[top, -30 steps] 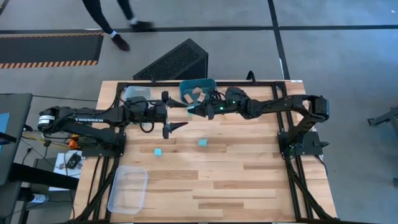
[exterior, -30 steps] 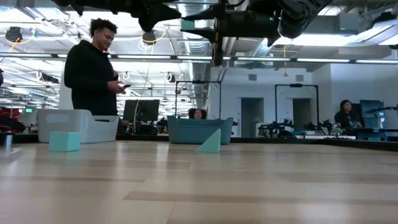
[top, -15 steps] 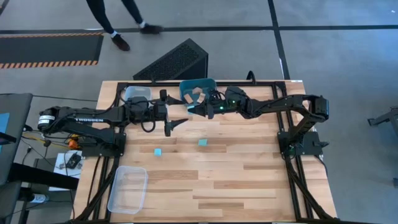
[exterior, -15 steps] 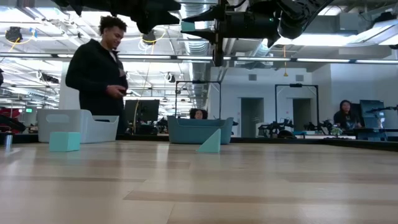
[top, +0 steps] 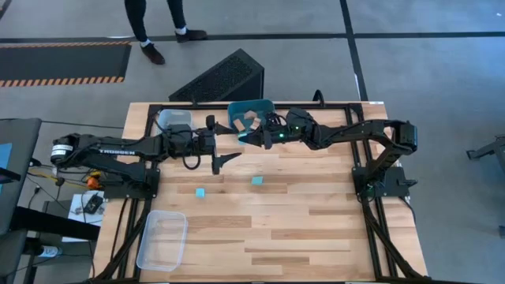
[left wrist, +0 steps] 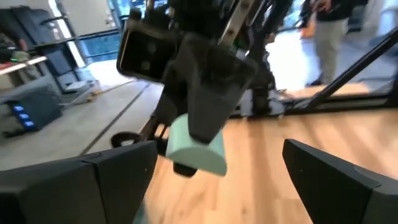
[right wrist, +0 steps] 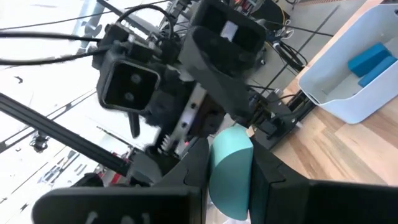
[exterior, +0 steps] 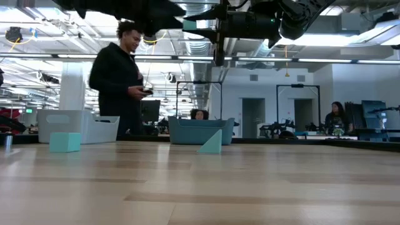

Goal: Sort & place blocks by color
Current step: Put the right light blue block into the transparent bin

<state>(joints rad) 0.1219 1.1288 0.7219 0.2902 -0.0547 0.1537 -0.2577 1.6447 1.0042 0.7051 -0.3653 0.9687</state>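
Note:
My right gripper (top: 243,138) is shut on a pale cyan block with a rounded side (left wrist: 194,147), held high above the table in front of the teal tub (top: 251,114). My left gripper (top: 221,143) faces it from the table's left. It is open, with its fingers (left wrist: 93,186) wide apart on either side of the block and touching nothing. Two more pale cyan blocks rest on the table: a cube (top: 201,192) and a wedge (top: 256,181). A darker blue block (right wrist: 372,59) lies in the clear tray (top: 173,120) at the far edge. My right gripper pinches the pale cyan block between its two fingers (right wrist: 194,163), on its flat sides (right wrist: 231,163). The fingers lie level and point toward the table's left. The block is lifted clear, and its rounded end (left wrist: 211,163) sticks out past the fingertips.
A second clear tray (top: 162,241) sits near the table's near left corner. The teal tub holds tan wooden pieces (top: 251,120). Bare wood lies between the loose blocks and the near edge. A person (exterior: 122,78) walks behind the table's far side.
My left gripper has moved a little toward the table's right, closer to the block in my right gripper, and has stayed open. My right gripper has kept still with the block. The person behind the table has walked toward the right.

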